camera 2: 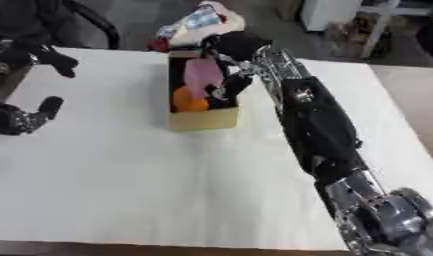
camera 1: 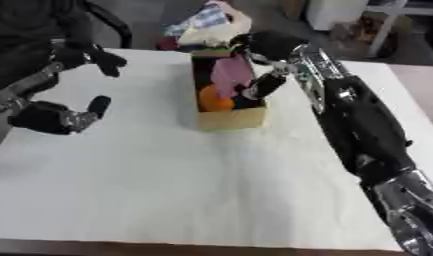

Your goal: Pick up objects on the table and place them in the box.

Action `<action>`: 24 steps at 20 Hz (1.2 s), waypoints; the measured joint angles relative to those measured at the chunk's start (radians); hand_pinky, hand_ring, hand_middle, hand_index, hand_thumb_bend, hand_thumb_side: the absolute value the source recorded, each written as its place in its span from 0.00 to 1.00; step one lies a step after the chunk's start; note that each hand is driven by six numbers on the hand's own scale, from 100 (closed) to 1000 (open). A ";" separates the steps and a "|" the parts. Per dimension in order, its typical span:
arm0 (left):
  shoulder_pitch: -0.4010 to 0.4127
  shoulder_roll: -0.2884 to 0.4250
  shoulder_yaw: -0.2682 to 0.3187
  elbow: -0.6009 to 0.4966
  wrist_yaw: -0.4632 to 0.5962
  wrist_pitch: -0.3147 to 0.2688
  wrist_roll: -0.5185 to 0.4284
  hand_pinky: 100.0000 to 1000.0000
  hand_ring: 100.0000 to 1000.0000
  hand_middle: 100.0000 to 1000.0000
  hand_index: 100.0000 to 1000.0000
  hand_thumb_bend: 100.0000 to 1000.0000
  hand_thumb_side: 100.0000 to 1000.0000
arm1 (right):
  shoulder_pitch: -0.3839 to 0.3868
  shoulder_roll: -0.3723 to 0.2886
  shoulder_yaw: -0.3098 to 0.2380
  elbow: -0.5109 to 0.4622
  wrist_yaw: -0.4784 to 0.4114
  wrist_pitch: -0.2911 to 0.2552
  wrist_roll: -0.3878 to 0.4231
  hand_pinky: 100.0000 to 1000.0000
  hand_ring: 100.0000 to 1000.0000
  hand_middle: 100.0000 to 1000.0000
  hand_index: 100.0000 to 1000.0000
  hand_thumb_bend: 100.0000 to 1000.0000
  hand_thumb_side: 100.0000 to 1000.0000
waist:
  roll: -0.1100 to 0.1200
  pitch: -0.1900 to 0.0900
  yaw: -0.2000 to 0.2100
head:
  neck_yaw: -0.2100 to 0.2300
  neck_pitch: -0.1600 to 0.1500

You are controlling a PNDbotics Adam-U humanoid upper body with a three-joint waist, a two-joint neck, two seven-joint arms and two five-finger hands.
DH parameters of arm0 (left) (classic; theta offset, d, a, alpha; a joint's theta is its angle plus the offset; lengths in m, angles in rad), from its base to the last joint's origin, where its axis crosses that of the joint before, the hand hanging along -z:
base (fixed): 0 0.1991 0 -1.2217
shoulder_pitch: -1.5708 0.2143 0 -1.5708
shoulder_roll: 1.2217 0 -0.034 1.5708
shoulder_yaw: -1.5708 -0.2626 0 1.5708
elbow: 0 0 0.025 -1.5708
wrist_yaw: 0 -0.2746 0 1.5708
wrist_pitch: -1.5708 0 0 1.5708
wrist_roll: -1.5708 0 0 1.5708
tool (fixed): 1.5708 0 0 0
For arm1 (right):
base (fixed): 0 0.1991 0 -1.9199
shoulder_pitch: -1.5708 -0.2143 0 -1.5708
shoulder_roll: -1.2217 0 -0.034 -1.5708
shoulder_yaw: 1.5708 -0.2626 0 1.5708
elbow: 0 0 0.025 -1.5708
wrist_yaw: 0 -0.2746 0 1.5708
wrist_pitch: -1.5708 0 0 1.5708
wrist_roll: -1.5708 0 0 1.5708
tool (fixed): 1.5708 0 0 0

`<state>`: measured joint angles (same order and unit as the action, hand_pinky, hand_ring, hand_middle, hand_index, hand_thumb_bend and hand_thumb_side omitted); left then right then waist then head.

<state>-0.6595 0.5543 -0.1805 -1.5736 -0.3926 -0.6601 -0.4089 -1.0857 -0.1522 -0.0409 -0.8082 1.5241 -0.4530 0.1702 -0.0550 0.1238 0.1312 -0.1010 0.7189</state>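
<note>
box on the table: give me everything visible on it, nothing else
The box is a narrow, open-topped carton that looks like tan cardboard, with a dark inside. It stands upright on the white table, toward the far middle, one short end facing the camera. Inside lie an orange round thing near the front and a pink item behind it. The right hand reaches in over its right wall, fingers pointing nearly level across it; whether they hold anything cannot be told. Colourful items are piled just past its far end.

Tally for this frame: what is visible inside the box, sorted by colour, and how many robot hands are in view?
Orange item in the box: 1
Pink item in the box: 1
Robot hands, left hand and right hand: 2
Total: 4
</note>
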 measured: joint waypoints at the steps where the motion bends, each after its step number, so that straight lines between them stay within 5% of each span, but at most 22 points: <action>1: 0.000 -0.001 0.000 0.000 0.004 0.002 -0.003 0.66 0.58 0.57 0.87 0.00 0.30 | -0.002 0.004 -0.009 0.004 0.014 0.012 -0.004 0.86 0.80 0.90 0.78 0.07 0.36 | -0.001 0.000 0.001 | -0.002 0.000; 7: 0.000 -0.016 0.001 -0.007 0.016 0.007 -0.015 0.66 0.58 0.57 0.87 0.00 0.30 | -0.005 0.029 -0.061 0.034 0.086 0.087 -0.021 0.84 0.80 0.91 0.86 0.02 0.41 | -0.001 0.009 0.027 | -0.016 -0.012; 10: 0.000 -0.025 0.001 -0.008 0.021 0.008 -0.020 0.66 0.58 0.57 0.87 0.00 0.30 | -0.005 0.035 -0.090 0.040 0.117 0.133 -0.036 0.84 0.80 0.91 1.00 0.04 0.43 | 0.001 0.015 0.047 | -0.027 -0.020; 17: 0.002 -0.027 0.005 -0.013 0.024 0.010 -0.023 0.65 0.58 0.57 0.87 0.00 0.31 | 0.002 0.040 -0.124 0.043 0.200 0.214 -0.064 0.84 0.79 0.89 1.00 0.23 0.50 | 0.008 0.025 0.056 | -0.039 -0.027; 24: 0.010 -0.027 0.010 -0.018 0.024 0.012 -0.023 0.65 0.57 0.57 0.87 0.00 0.32 | 0.007 0.040 -0.129 0.043 0.237 0.234 -0.085 0.83 0.79 0.89 1.00 0.16 0.49 | 0.011 0.029 0.038 | -0.042 -0.030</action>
<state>-0.6497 0.5274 -0.1704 -1.5914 -0.3688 -0.6480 -0.4321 -1.0782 -0.1121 -0.1697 -0.7654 1.7611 -0.2190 0.0850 -0.0443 0.1531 0.1694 -0.1426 0.6893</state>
